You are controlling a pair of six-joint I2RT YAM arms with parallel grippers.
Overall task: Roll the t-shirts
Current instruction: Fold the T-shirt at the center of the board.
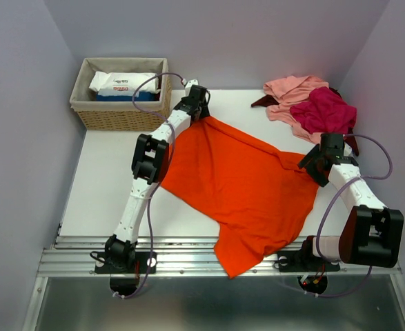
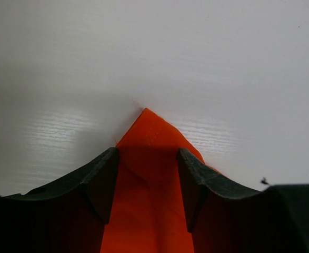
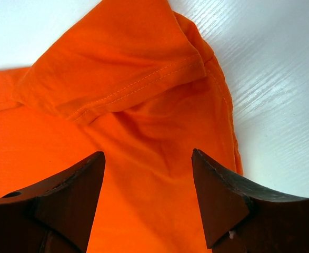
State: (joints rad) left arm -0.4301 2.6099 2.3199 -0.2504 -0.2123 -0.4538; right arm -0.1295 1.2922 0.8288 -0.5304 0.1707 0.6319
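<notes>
Our left gripper (image 2: 146, 184) and right gripper (image 3: 149, 182) both sit spread apart over the orange t-shirt (image 1: 243, 193), which lies on the counter (image 1: 99, 193) with one end hanging off, so it could slide down.

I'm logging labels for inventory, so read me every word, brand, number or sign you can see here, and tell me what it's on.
White packet in the wicker basket: red and blue printing, too small and blurred to read.
Orange t-shirt, pink t-shirt, magenta t-shirt: no print visible.
Nothing else carries readable text in any view.
</notes>
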